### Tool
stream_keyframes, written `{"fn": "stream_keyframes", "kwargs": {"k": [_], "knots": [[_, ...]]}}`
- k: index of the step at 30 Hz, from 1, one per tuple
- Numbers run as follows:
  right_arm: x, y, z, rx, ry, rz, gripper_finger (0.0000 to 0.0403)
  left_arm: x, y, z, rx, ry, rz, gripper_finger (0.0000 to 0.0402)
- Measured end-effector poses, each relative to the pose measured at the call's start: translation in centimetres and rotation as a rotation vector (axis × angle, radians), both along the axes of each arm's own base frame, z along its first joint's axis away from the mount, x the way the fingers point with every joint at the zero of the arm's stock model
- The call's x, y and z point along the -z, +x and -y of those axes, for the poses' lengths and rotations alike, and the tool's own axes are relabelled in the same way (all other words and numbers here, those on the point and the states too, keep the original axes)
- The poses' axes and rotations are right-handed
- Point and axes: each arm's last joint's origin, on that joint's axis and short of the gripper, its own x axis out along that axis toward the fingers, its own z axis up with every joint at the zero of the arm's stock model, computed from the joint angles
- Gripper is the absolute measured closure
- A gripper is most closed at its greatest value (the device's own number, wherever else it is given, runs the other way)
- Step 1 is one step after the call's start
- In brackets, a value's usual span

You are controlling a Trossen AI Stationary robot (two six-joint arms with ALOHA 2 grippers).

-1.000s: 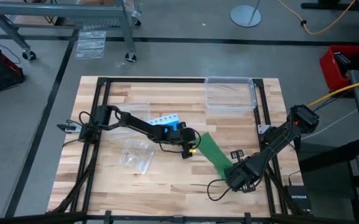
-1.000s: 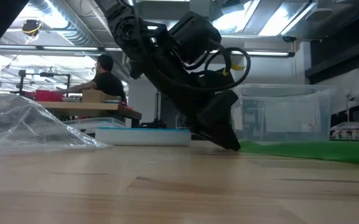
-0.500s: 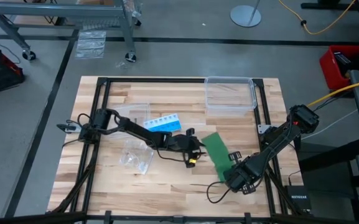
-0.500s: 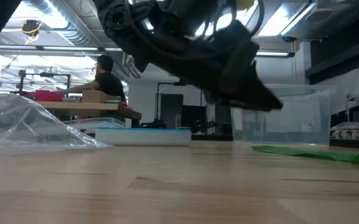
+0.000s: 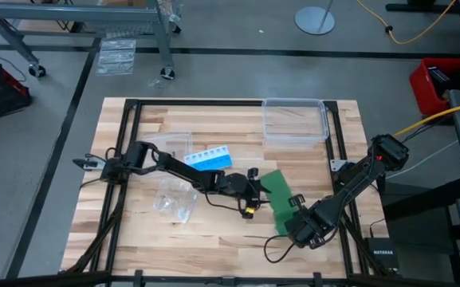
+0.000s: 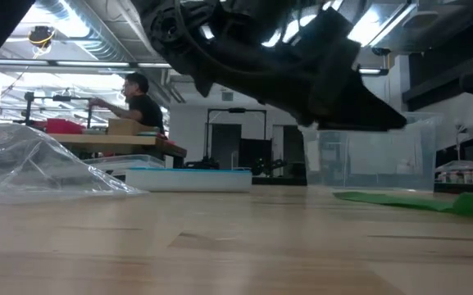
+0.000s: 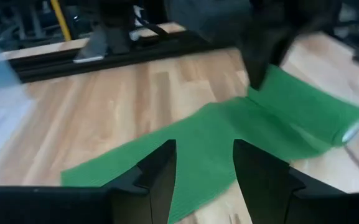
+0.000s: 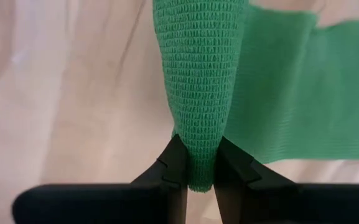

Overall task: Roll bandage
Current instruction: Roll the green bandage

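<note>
Shortened since a second ago: bandage [image 5: 276, 190], its rolled end now pinched between the right gripper [image 8: 195, 163]'s narrow fingers near the table [image 5: 214, 239]'s front right, the loose green tail still flat on the wood. Lifted clear of that tail and shifted closer to the roll: left gripper [image 7: 204, 163], fingers part open and empty above the strip. Read as rolling well under way, roughly half the strip still to wind. Farther back, pill organizer [image 5: 208, 157] and clear box [image 5: 294, 119]; legible writing on the black box at front right: NETGEAR.
</note>
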Motion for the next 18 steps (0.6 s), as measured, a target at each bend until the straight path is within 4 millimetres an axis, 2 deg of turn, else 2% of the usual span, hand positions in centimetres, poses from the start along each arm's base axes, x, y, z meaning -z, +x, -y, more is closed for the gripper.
{"fn": "stream_keyframes", "kwargs": {"k": [5, 11, 18], "knots": [[0.0, 0.1, 0.1, -0.084, -0.055, 0.041, 0.0349, 0.8, 1.1, 0.2, 0.031, 0.081, 0.003, 0.0249], [0.0, 0.1, 0.1, -0.091, -0.053, 0.044, 0.0349, 1.7, 2.6, -1.8, -0.004, 0.117, 0.005, 0.0249], [0.0, 0.1, 0.1, -0.091, -0.053, 0.043, 0.0349, 2.7, 3.9, -3.6, -0.056, 0.053, -0.024, 0.0249]]}}
